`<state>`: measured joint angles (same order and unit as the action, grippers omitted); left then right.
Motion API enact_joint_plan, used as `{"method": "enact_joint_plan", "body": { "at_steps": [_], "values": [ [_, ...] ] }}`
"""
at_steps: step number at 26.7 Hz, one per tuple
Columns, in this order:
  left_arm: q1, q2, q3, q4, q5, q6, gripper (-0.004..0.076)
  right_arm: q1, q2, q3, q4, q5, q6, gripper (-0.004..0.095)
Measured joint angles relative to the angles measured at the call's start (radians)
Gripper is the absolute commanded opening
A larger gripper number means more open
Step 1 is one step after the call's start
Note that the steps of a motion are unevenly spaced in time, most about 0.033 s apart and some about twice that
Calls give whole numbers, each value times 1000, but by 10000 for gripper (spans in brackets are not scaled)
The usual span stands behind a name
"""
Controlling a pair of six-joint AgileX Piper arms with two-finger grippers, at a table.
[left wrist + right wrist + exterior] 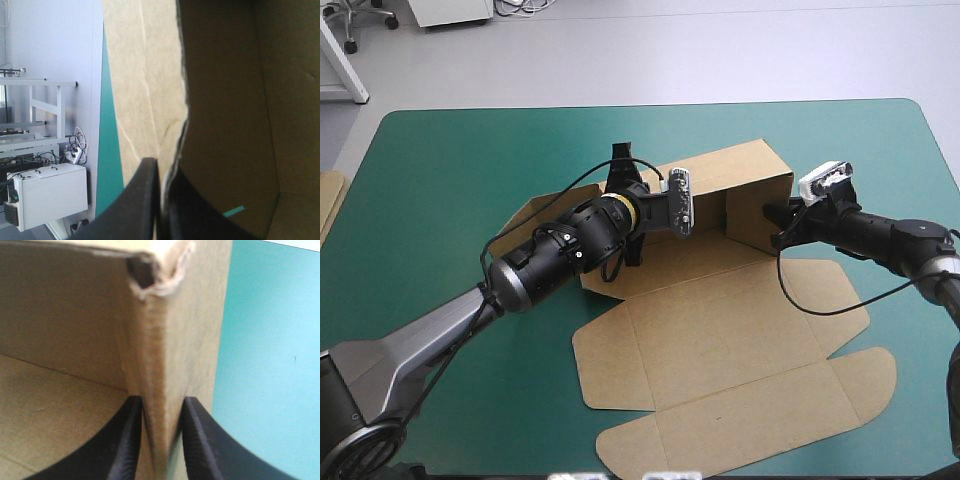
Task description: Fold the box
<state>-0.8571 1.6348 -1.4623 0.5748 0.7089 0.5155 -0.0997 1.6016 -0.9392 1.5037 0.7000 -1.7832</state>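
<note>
The brown box (720,330) lies mid-table, its far wall and right side wall raised and its lid panels flat toward the near edge. My left gripper (658,205) sits at the far wall's left part. In the left wrist view, the left gripper (165,205) is shut on a ragged upright edge of the box (225,100). My right gripper (780,226) is at the right side wall. Its black fingers (125,440) straddle the folded wall edge of the box (155,365), and the right gripper (160,440) is closing on it.
An edge of more brown board (330,200) shows at the table's left edge. Bare teal-green cover (450,170) stretches left of the box, and more of the cover (270,340) lies just outside the right wall. A flat side flap (525,225) lies under the left arm.
</note>
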Motion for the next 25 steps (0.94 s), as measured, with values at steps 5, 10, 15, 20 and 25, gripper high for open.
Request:
{"method": "enact_joint_plan", "body": {
  "at_steps": [5,10,15,20,25],
  "values": [
    [0,0,0,-7,-3,0,-10,31,1,0,37,-63,-30,-18],
    [0,0,0,-16,0,0,-10,86,1,-1,81,-173,-34,-19],
    [0,0,-2,-16,2,0,0,93,1,-1,110,-187,-41,-19],
    [0,0,-2,-43,2,0,209,93,1,-1,115,-188,-45,-19],
    [-10,0,-2,-136,-35,0,411,107,3,-1,118,-157,-54,-19]
  ]
}}
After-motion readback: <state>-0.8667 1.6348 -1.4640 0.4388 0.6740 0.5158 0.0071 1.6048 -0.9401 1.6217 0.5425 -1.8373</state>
